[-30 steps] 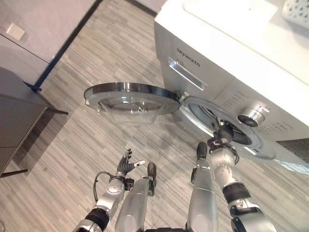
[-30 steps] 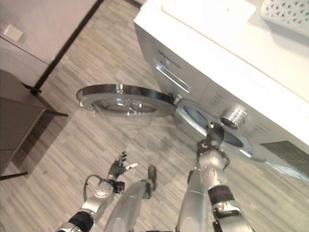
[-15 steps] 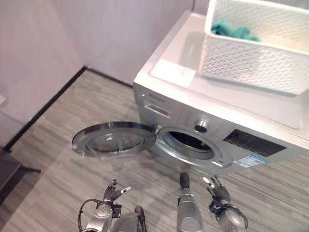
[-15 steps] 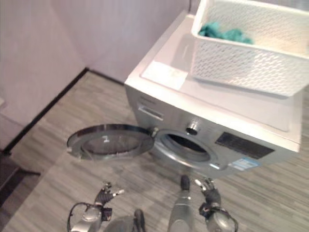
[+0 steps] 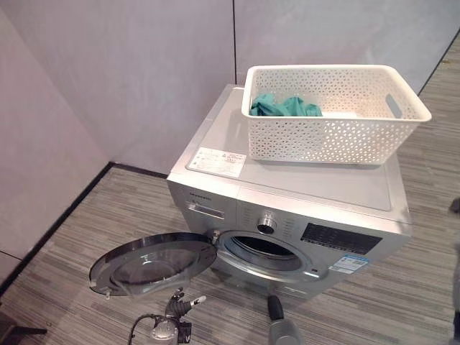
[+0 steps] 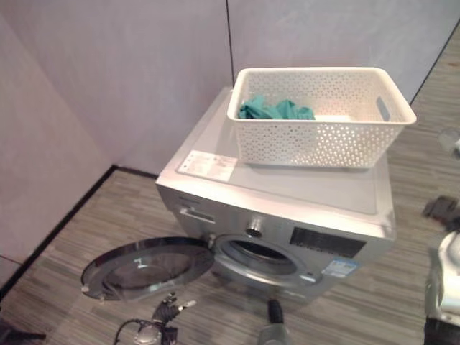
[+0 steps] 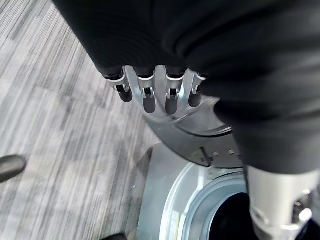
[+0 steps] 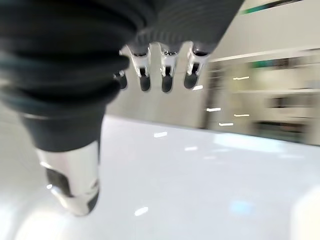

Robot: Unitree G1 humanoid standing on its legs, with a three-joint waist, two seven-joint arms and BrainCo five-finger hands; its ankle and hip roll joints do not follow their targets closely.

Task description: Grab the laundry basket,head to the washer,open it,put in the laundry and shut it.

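Both hands empty, fingers loose: left hand [image 5: 175,314] low by the open washer door [image 5: 154,261], right hand [image 8: 160,70] off to the side. Basket [image 5: 332,112] sits atop the washer [image 5: 287,208], green laundry [image 5: 285,107] inside. I'd reach up and pinch the cloth.

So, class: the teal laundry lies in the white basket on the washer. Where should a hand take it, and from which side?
From above, through the basket's open top: pinch the raised folds of the teal laundry, bunched in the far left corner beside the rim.
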